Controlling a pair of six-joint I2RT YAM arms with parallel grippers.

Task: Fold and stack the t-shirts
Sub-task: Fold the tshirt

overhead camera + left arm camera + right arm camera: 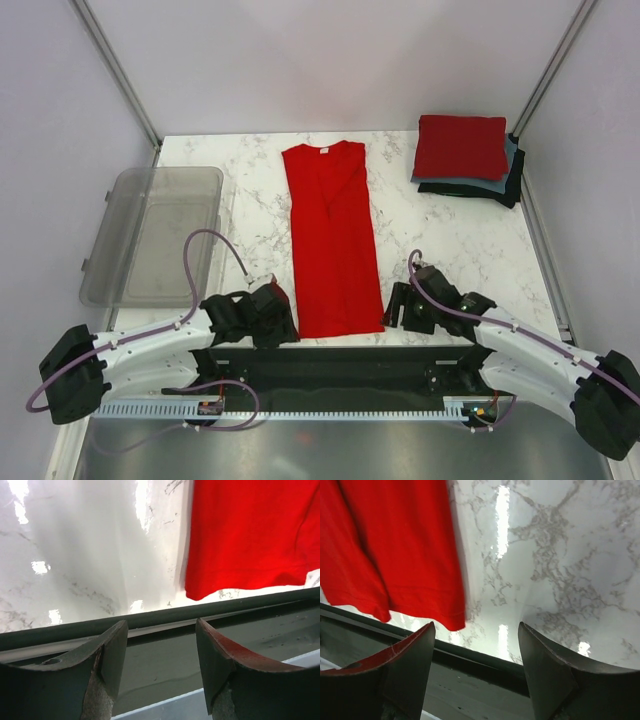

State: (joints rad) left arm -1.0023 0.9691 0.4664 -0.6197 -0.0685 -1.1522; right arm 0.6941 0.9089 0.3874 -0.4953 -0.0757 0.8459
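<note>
A bright red t-shirt [332, 238], folded into a long narrow strip, lies on the marble table with its white neck label at the far end. Its near hem shows in the left wrist view [250, 535] and in the right wrist view [395, 545]. A stack of folded t-shirts [466, 160] sits at the far right: red on top, grey-blue, then black. My left gripper [272, 312] is open and empty just left of the shirt's near corner. My right gripper [400, 306] is open and empty just right of the other near corner.
A clear grey plastic bin [155, 235] lies at the table's left side. The table's near edge [150, 617] runs just under both grippers. Side walls with metal rails enclose the table.
</note>
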